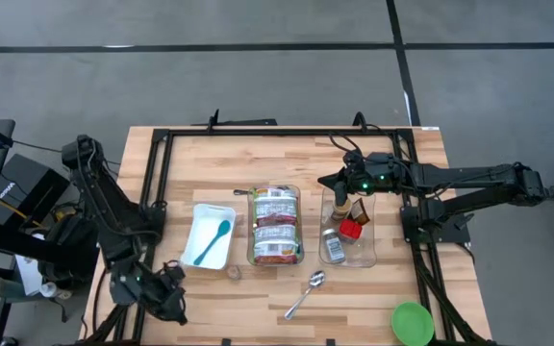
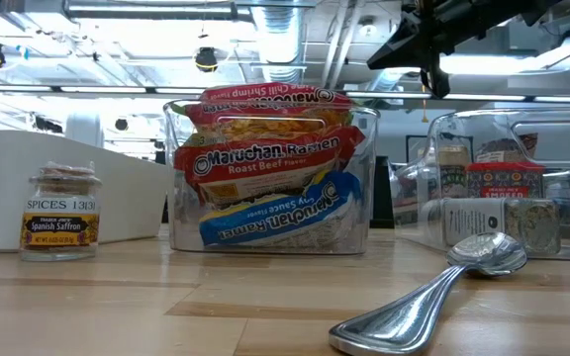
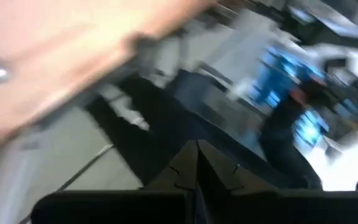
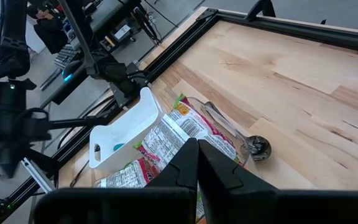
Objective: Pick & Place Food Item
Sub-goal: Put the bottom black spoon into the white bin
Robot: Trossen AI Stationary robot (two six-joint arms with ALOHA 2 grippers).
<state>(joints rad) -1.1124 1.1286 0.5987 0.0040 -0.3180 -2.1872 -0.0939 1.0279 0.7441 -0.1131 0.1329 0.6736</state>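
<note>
The ramen packets (image 1: 275,227) stood in a clear bin (image 1: 297,197), just left of the right gripper (image 1: 329,180), which hovered fully closed and empty over a second clear bin (image 1: 368,252) of spice jars (image 1: 333,246). Left gripper (image 1: 173,306) moved closed over the table's front-left part. Labels read "Maruchan Ramen Roast Beef" and "Spanish Saffron" on a jar (image 2: 60,212).

3 ramen packets (image 1: 276,226) stacked in a clear bin (image 1: 299,252) mid-table, labels facing front: chili shrimp, roast beef, soy sauce. Clear bin of spice jars (image 1: 368,258) just beside it toward the right edge. Small saffron jar (image 2: 59,213) standing upright beside the white bin.
</note>
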